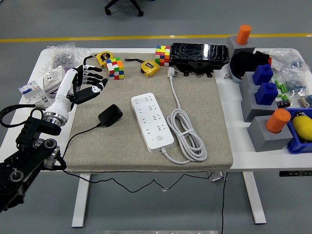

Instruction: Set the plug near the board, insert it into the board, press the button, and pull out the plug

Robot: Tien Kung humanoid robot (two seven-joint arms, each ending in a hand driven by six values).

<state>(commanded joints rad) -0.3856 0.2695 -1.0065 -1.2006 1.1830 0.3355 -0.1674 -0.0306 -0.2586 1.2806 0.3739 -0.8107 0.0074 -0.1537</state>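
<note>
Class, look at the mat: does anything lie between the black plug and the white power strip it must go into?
Nothing visible does. Only bare mat separates the black plug from the power strip.

Two colour cubes (pixel 115 68) and (pixel 162 54), yellow tape measure (pixel 149 68), orange cylinders (pixel 278 120) in grey blocks.

The left hand (pixel 87 84) hovers over the mat's (pixel 204 92) far left corner, fingers spread, holding nothing. The black plug (pixel 110 115) lies on the mat just left of the white board (pixel 151 122), apart from it. The board's white cable (pixel 186 134) is coiled to its right. Cubes (pixel 115 68) and tape measures (pixel 150 68) sit along the mat's far edge on the worktop (pixel 239 158).
</note>
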